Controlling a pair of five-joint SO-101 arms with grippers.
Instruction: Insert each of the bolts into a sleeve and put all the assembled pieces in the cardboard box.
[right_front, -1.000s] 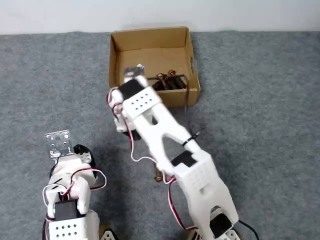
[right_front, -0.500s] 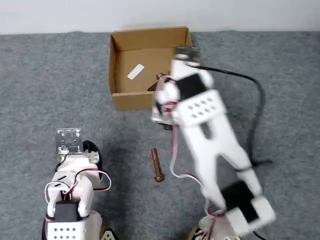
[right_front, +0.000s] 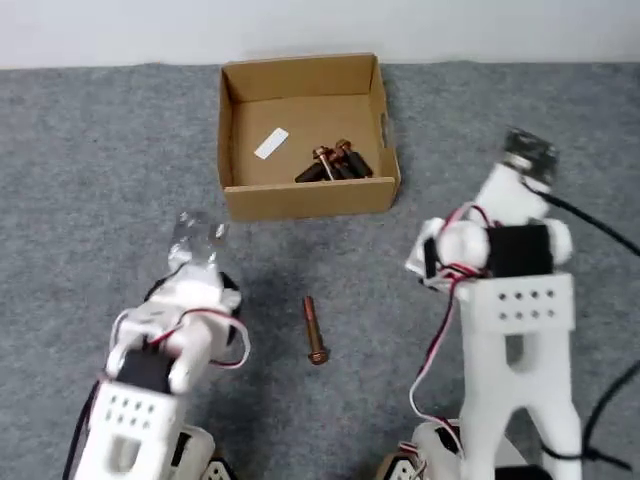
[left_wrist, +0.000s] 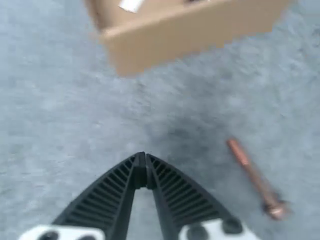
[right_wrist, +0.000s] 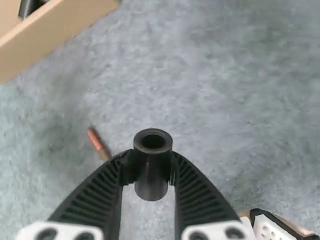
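A loose copper bolt (right_front: 313, 330) lies on the grey carpet in front of the cardboard box (right_front: 232, 120). Several assembled bolt-and-sleeve pieces (right_front: 335, 162) lie inside the box near its front wall. My right gripper (right_wrist: 150, 160) is shut on a black sleeve (right_wrist: 152, 165), held upright with its bore facing the camera, to the right of the bolt (right_wrist: 98, 143). My left gripper (left_wrist: 145, 161) is shut and holds nothing. It hangs over the carpet, left of the bolt (left_wrist: 252, 179) and short of the box (left_wrist: 190, 32).
A white label (right_front: 271, 143) lies on the box floor. The left arm (right_front: 175, 335) stands at the lower left and the right arm (right_front: 510, 300) at the lower right, with a black cable (right_front: 600, 235) trailing to the right. Grey carpet surrounds the box.
The right arm has swung from over the box to the right side of the table. The left arm has moved forward and rightward, closer to the loose bolt.
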